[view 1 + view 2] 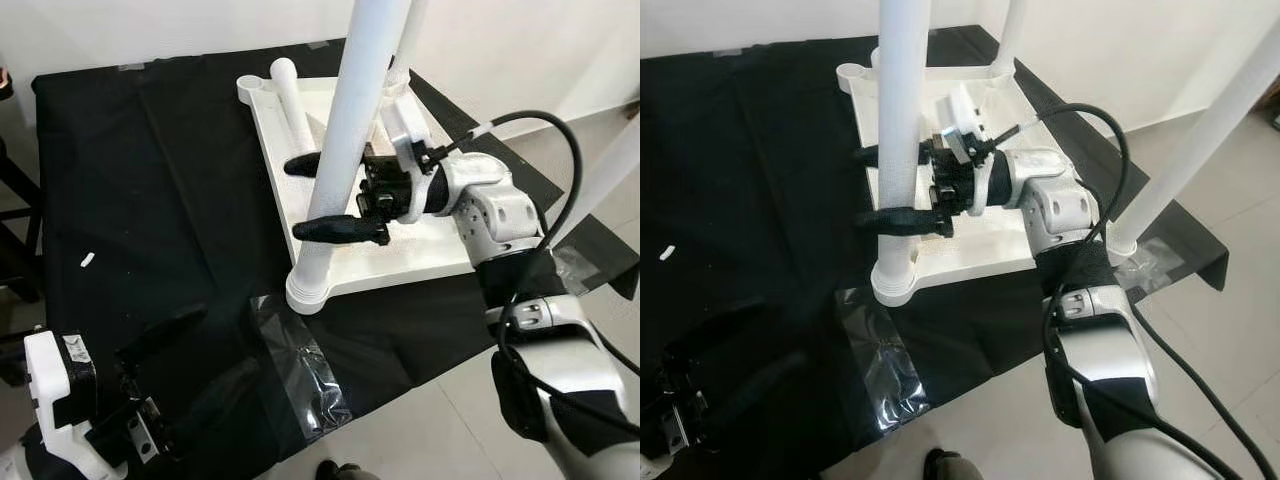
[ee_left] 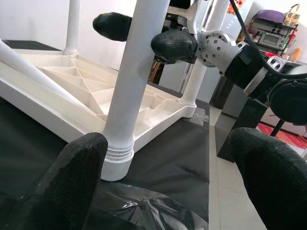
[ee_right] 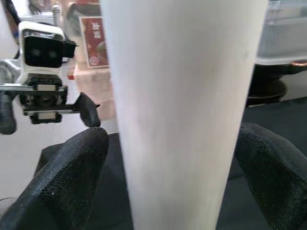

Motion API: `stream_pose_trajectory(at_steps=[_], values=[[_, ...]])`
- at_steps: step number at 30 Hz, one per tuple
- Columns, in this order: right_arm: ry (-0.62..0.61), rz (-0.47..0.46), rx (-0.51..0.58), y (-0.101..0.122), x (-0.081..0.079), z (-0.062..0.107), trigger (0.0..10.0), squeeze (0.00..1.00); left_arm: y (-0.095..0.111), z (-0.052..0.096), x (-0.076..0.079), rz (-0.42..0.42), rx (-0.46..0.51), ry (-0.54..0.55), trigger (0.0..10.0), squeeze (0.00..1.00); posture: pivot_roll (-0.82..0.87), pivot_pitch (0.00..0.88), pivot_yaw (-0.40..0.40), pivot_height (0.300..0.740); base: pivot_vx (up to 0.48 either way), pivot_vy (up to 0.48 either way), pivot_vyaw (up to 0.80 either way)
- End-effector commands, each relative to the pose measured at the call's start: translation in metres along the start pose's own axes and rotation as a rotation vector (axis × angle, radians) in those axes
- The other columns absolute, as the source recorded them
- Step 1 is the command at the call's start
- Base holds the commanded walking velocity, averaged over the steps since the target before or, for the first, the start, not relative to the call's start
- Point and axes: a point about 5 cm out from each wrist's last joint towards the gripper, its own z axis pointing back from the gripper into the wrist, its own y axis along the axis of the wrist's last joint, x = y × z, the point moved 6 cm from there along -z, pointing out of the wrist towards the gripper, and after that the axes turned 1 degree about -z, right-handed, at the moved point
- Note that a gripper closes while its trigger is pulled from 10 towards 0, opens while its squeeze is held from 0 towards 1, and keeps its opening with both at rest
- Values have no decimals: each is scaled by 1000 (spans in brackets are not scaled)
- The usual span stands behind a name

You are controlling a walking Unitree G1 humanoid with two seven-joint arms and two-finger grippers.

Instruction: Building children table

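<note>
A white plastic children's table [image 1: 400, 255] lies upside down on a black cloth. Its near-left leg [image 1: 345, 130] stands upright in its corner socket [image 1: 308, 290]. My right gripper [image 1: 297, 198] reaches in from the right and is open around this leg about halfway up, one black finger on each side. In the right wrist view the leg [image 3: 182, 110] stands between the fingers [image 3: 72, 177]. My left gripper [image 1: 190, 365] hovers open over the cloth at the near left, with nothing in it; its wrist view looks at the socket [image 2: 115, 163].
A loose white leg [image 1: 292, 100] lies on the table's underside. Two more legs stand upright at the far [image 1: 1012, 30] and near right [image 1: 1200, 140] corners. A clear plastic bag [image 1: 305, 375] and a small white piece [image 1: 87, 260] lie on the cloth. Bare floor lies right.
</note>
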Motion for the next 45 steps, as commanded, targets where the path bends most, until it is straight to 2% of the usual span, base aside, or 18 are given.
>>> stream_pose_trajectory(at_steps=[1,2,3,4,5,20,22,23,25,26,30,31,36,37,38,40,41,45], values=[[34,4,2,6,-2,0,8902,0,2,0,5,-9,-2,-13,10000,0,206,237,-131,740,0,0,0],[34,4,2,6,-2,0,8902,0,2,0,5,-9,-2,-13,10000,0,206,237,-131,740,0,0,0],[44,-8,3,7,-3,1,2392,0,2,0,5,-8,-2,-12,10000,0,204,236,-133,740,0,0,0],[44,-8,3,7,-3,1,2392,0,2,0,5,-8,-2,-12,10000,0,204,236,-133,740,0,0,0],[53,-14,-2,8,-3,2,0,0,2,-1,5,-6,0,-12,10000,0,197,236,-134,740,0,0,0],[10,7,-36,-12,-9,10,0,0,0,-2,5,-4,7,-12,10000,0,174,220,-148,740,0,0,0],[-446,-91,-37,-62,-2,-10,0,0,0,-2,3,-11,8,-9,10000,0,167,222,-156,740,0,0,0],[-446,-91,-37,-62,-2,-10,0,0,0,-2,3,-11,8,-9,10000,0,167,222,-156,740,0,0,0],[-1012,-317,-60,-111,-15,1,0,0,1,-3,-1,-15,10,-9,10000,0,151,218,-139,740,0,0,0],[-1125,-344,-106,-123,-27,7,0,0,1,-3,-3,-17,12,-11,10000,0,151,218,-139,740,0,0,0],[-1185,-310,-131,-126,-30,12,0,0,1,-7,-3,-16,24,-22,10000,0,140,199,-133,740,0,0,0],[-1230,-281,-71,-115,-13,18,0,0,0,-13,-2,-13,39,-38,10000,0,140,182,-128,740,0,0,0],[-1236,-265,-41,-106,1,18,0,0,0,-16,-3,-22,52,-44,10000,0,146,160,-136,740,0,0,0],[-1231,-256,-38,-103,4,16,7647,0,1,-17,-4,-26,55,-44,10000,0,145,155,-134,740,0,0,0],[-1232,-261,-38,-100,1,12,10000,0,1,-17,-5,-30,56,-43,10000,0,145,155,-134,740,0,0,0],[-1246,-261,-36,-97,-2,12,10000,0,2,-17,-6,-33,56,-44,10000,0,145,154,-134,740,0,0,0],[-1215,-266,-28,-92,-5,6,10000,1000,2,-17,-6,-34,56,-45,10000,0,143,154,-134,740,0,0,0],[-1096,-245,27,-76,-7,-6,10000,1000,1,-17,-6,-34,54,-47,10000,0,138,159,-130,740,0,0,0]])
